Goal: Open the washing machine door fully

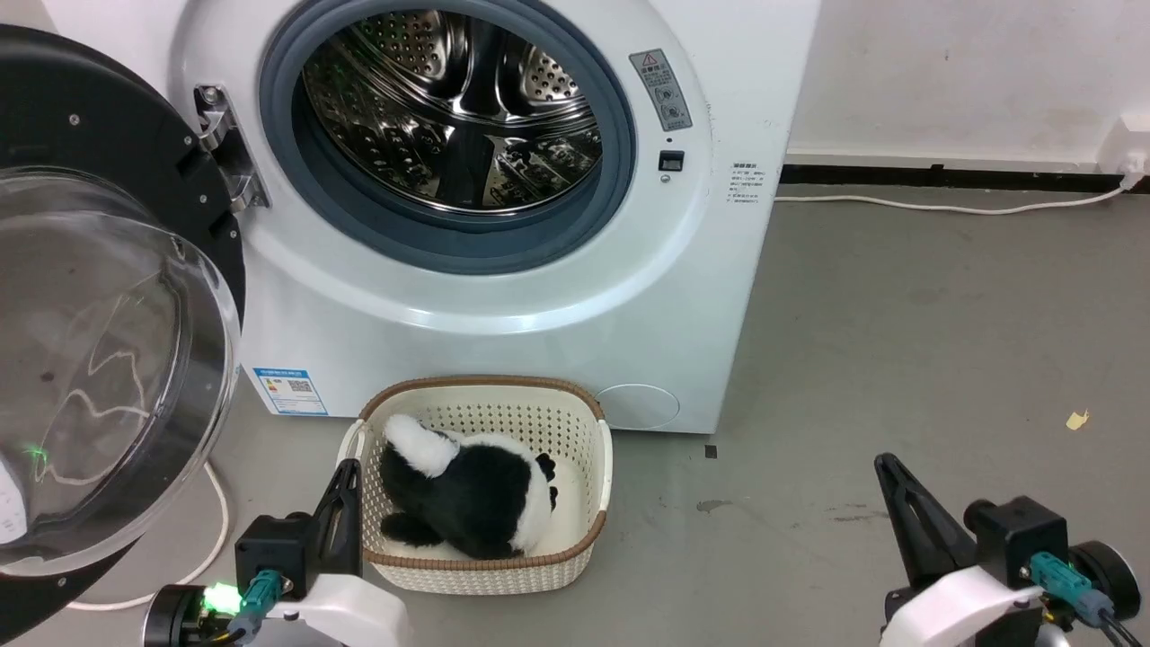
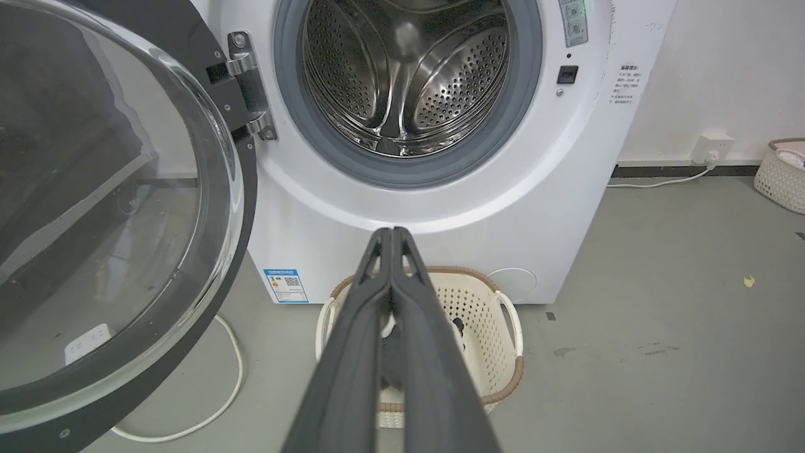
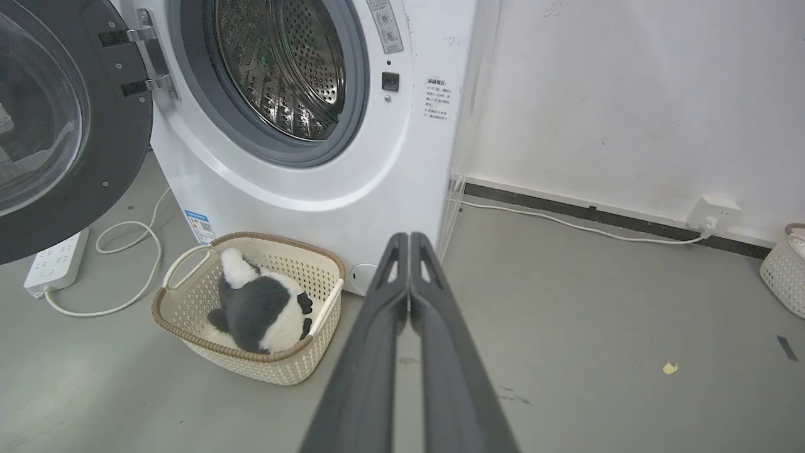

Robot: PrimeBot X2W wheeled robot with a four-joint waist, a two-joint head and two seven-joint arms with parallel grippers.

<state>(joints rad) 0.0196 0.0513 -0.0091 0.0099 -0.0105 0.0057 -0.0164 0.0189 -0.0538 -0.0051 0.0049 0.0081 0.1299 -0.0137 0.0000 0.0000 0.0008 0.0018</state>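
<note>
The white washing machine [image 1: 557,305] fills the top of the head view, its steel drum [image 1: 449,99] exposed. The washing machine door [image 1: 99,305], black with a bulging glass bowl, stands swung wide to the left on its metal hinge [image 1: 225,148]; it also shows as the door [image 2: 113,207] and the door [image 3: 56,126]. My left gripper [image 1: 346,472] is shut at the lower left, in front of the basket, touching nothing; seen along its fingers, the gripper [image 2: 391,231] points at the machine's lower front. Low on the right, my right gripper [image 1: 885,463] is shut and empty, and the gripper [image 3: 409,236] hovers over bare floor.
A cream basket [image 1: 588,530] holding a black-and-white plush toy [image 1: 467,490] sits on the floor before the machine. A white cable [image 1: 211,539] and a power strip [image 3: 56,261] lie under the door. Another basket [image 3: 783,267] stands by the right wall. A wall socket [image 1: 1127,148] feeds a cord.
</note>
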